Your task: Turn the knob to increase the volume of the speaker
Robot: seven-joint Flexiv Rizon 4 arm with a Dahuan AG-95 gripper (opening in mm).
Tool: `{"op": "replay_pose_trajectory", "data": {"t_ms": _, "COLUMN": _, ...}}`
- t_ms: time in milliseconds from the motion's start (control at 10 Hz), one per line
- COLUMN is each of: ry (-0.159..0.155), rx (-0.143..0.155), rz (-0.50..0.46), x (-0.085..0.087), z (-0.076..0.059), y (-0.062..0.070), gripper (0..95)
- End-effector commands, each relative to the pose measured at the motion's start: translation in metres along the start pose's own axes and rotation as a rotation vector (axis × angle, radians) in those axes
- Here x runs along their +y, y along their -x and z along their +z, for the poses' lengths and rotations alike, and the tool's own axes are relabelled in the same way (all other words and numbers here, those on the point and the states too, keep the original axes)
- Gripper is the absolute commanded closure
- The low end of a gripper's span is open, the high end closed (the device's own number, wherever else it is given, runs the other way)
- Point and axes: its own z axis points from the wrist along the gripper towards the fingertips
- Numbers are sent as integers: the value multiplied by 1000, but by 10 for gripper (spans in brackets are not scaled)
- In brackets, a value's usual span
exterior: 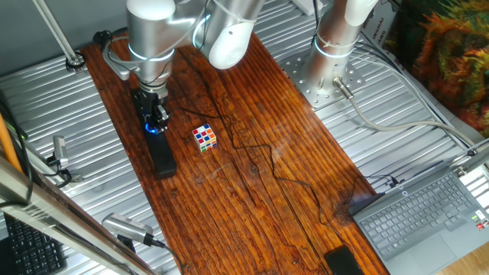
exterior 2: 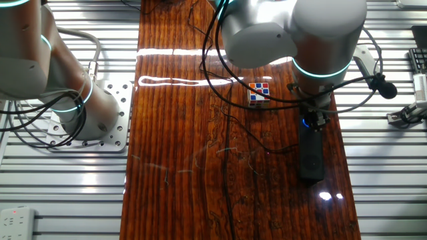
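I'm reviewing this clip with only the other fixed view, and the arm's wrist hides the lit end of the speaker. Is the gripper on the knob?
Observer: In one fixed view the gripper stands upright on the knob, and blue light glows at the jaws' tips. I cannot tell whether they are clamped on it.
Operator: Is there anything outside my frame?
Observer: An open laptop sits beside the board's end.
Operator: Anything else there?
Observer: A small black device lies on the board near the laptop.

A glossy wooden desk (exterior: 252, 164) streaked with bright overhead glare is flanked by ribbed metal surfaces (exterior 2: 67, 193), with a laptop (exterior: 428, 218) at one edge.
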Motion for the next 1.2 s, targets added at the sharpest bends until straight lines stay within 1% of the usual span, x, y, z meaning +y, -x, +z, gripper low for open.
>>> {"op": "replay_pose_trajectory", "data": {"t_ms": 100, "ry": 1, "rx": 0, "rz": -1, "x": 0, "z": 0, "y": 0, "gripper": 570}}
{"op": "replay_pose_trajectory", "data": {"t_ms": 500, "ry": -1, "rx": 0, "rz": -8, "x": -1, "z": 0, "y": 0, "gripper": 570}}
{"op": "replay_pose_trajectory", "data": {"t_ms": 600, "ry": -6, "rx": 2, "rz": -18, "x": -1, "z": 0, "y": 0, "gripper": 570}}
{"op": "replay_pose_trajectory", "data": {"t_ms": 1200, "ry": -6, "rx": 2, "rz": -26, "x": -3, "z": 1, "y": 0, "gripper": 570}}
